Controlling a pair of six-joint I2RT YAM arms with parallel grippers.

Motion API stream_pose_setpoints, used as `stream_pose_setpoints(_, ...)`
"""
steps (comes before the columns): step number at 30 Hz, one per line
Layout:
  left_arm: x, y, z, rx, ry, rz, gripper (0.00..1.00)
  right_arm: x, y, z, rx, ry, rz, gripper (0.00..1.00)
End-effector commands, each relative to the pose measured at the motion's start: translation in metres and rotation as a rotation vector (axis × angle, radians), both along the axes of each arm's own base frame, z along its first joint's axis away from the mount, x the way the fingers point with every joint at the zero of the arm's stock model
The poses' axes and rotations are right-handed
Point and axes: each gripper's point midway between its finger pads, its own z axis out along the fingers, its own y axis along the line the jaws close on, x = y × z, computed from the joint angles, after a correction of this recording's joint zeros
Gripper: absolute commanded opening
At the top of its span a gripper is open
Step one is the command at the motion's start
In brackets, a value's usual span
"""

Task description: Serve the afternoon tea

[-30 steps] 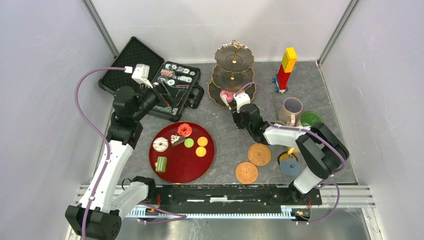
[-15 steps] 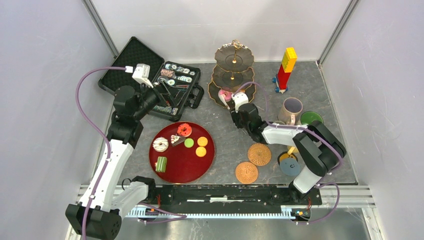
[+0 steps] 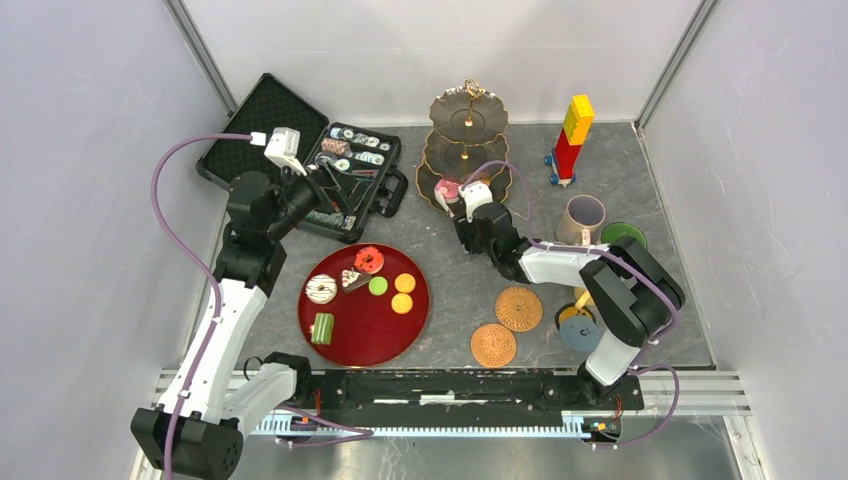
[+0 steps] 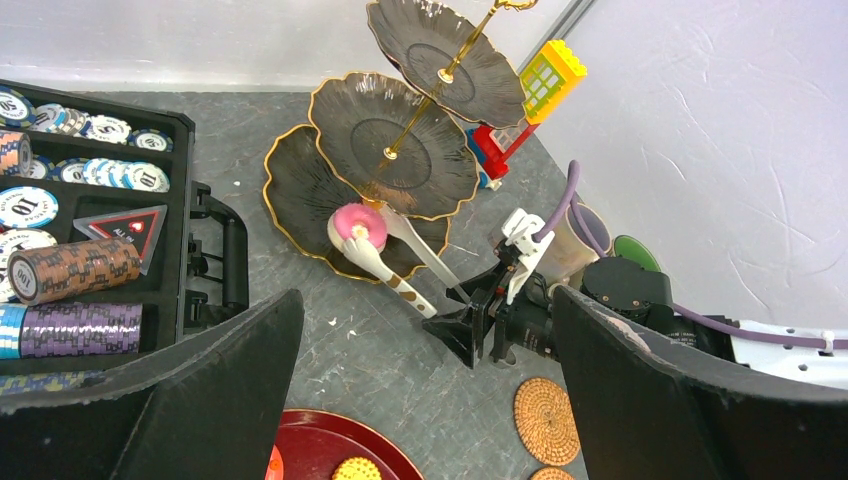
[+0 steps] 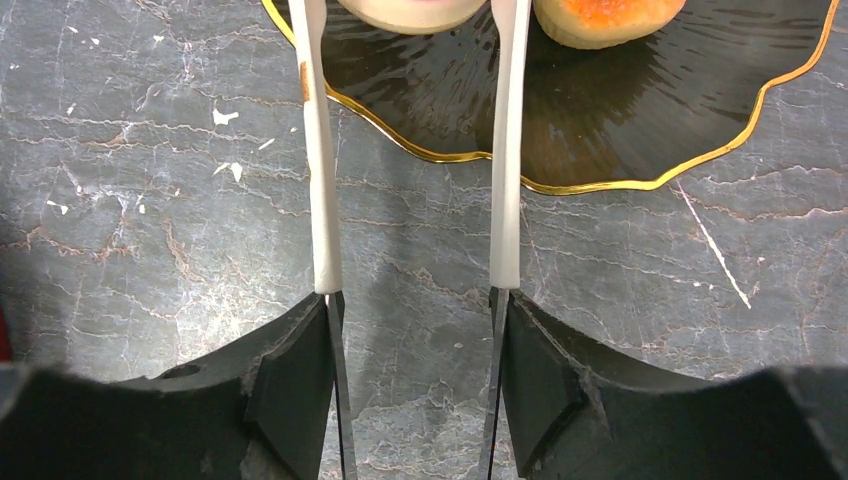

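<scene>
Our right gripper (image 5: 418,300) is clamped on white tongs (image 5: 507,150) whose 2 long arms run straight ahead, straddling the pink-iced toy donut (image 4: 358,225) on the lowest tier of the dark gold-rimmed stand (image 5: 600,120) (pinched or merely flanked, we cannot tell).

Work surface: dark grey stone-look tabletop (image 3: 445,290), with pale veins and small white scuffs. Enclosure of plain white panels — back wall (image 3: 430,50), left wall (image 3: 80,150), right wall (image 3: 770,200). Metal corner posts (image 3: 205,60) stand at the rear corners. Light is even and diffuse — shadows soft.
</scene>
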Motion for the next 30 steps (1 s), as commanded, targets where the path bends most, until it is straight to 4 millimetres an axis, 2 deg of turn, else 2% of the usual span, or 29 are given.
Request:
stream_pose_setpoints(1,-0.005,-0.003,0.024,-0.052,-0.044,-0.013,1.0,0.014,0.01,0.021,0.037,-0.056,0.004,0.62)
stream_pose_setpoints(11,-0.005,-0.004,0.024,-0.053,-0.041,-0.016,1.0,0.011,0.009,0.025,0.051,-0.075,0.013,0.63)
stream_pose_setpoints(18,-0.005,-0.004,0.023,-0.055,-0.037,-0.019,1.0,0.001,0.009,0.027,0.077,-0.073,0.04,0.62)
stream_pose_setpoints(26,-0.007,-0.005,0.025,-0.059,-0.041,-0.022,1.0,-0.022,0.025,0.027,0.106,-0.028,0.125,0.61)
stream_pose_setpoints(30,-0.008,-0.004,0.027,-0.059,-0.05,-0.02,1.0,-0.03,0.041,0.03,0.075,-0.008,0.173,0.6)
